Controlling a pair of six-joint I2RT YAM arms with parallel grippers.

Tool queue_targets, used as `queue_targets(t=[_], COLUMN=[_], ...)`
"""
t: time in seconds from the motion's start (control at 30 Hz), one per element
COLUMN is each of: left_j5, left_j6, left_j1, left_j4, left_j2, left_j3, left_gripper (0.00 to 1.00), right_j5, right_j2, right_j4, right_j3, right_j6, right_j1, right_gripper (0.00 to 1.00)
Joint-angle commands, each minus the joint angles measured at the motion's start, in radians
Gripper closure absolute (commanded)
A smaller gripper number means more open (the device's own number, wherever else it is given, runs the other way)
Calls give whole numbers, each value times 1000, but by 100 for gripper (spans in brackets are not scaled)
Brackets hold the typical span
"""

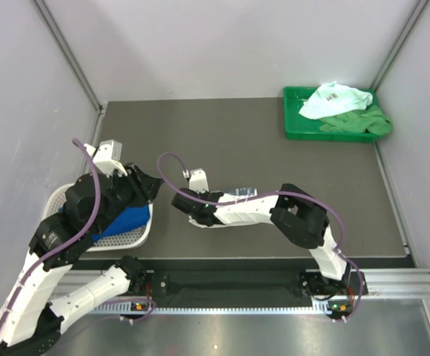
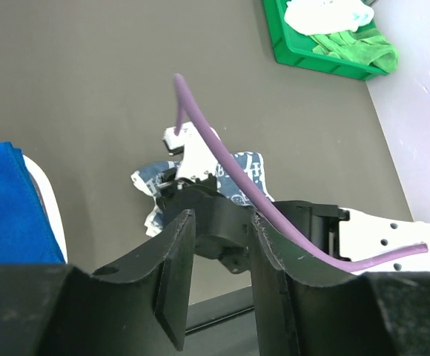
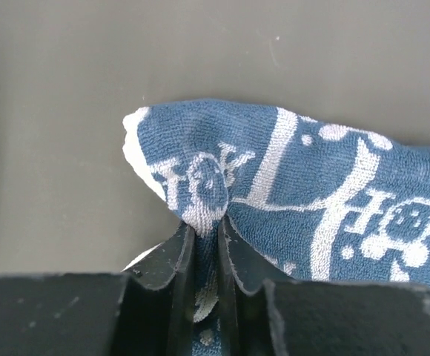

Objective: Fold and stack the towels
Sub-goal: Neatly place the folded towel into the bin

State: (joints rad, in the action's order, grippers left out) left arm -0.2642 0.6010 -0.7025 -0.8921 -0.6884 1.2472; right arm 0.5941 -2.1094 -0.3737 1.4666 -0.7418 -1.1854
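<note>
Right pincer (image 3: 206,231): jaws nearly shut, nipping a small raised ridge of the navy-print towel (image 3: 311,185) close to its left corner. The towel lies crumpled on the bench (image 1: 222,126), mid-bench and near, mostly hidden under my right arm in the top view.

Left pincer (image 2: 219,222): about half open, nothing in it, hanging just left of my right wrist.

Risks:
- The bite is thin and near the edge, so the terry may slip out on lifting.
- The pinch may hold two layers, so the towel would not spread.
- The arms are close and the purple cable (image 2: 222,159) crosses between them — snag likely if either swings.

Surface: matt dark grey, likely to drag the cloth.

Room: pale walls on three sides. A blue towel (image 1: 122,220) sits in the white basket (image 1: 137,239), near left. The green tray (image 1: 296,130), far right, holds a white towel (image 1: 337,100) and a green towel (image 1: 356,124).
</note>
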Motion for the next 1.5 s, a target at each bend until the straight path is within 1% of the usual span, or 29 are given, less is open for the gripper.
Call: queue_targets(t=[0.0,0.13,0.23,0.37,0.4,0.47,0.57,0.63,0.77,0.8,0.9,0.97,1.0,1.13,1.3,1.47], left_j5=[-24,-30,-38,-38,-40,-37,-38,-44,-47,-47,-44,-40,-41,-43,-38,-26], left_j6=[-14,-15,-17,-17,-15,-10,-3,3,5,5,-1,-9,-10,-17,-20,-21], left_j1=[-5,-5,-5,-3,-5,-5,-5,-5,-3,-5,-5,-5,-3,-5,-5,-5], left_j4=[32,32,24,15,15,15,15,13,7,5,-13,-25,-36,-53,-59,-57], left_j2=[20,26,24,23,26,29,29,29,29,27,18,9,7,4,6,10], left_j3=[35,47,58,72,74,74,77,84,119,144,201,244,259,314,359,370], left_gripper=[60,60,60,61,61,61,61,62,63,63,63,63,63,63,63,63], right_j5=[-152,-240,-270,-286,-292,-297,-300,-312,-344,-353,-379,-393,-404,-447,-422,-396], right_j2=[57,208,271,360,365,368,333,309,209,191,128,82,66,-15,-66,-69], right_j4=[79,240,321,366,405,412,397,395,380,377,377,377,348,345,305,288], right_j3=[-112,-187,-212,-204,-184,-149,-11,44,202,262,374,418,469,567,682,698], right_j6=[11,28,33,32,29,28,30,30,27,22,18,12,2,-25,-30,-30], right_j1=[1,3,4,7,6,7,7,6,6,4,0,-2,-2,-8,-36,-54], right_gripper=[95,97,97,98,98,98,99,99,99,99,99,99,99,100,100,100])
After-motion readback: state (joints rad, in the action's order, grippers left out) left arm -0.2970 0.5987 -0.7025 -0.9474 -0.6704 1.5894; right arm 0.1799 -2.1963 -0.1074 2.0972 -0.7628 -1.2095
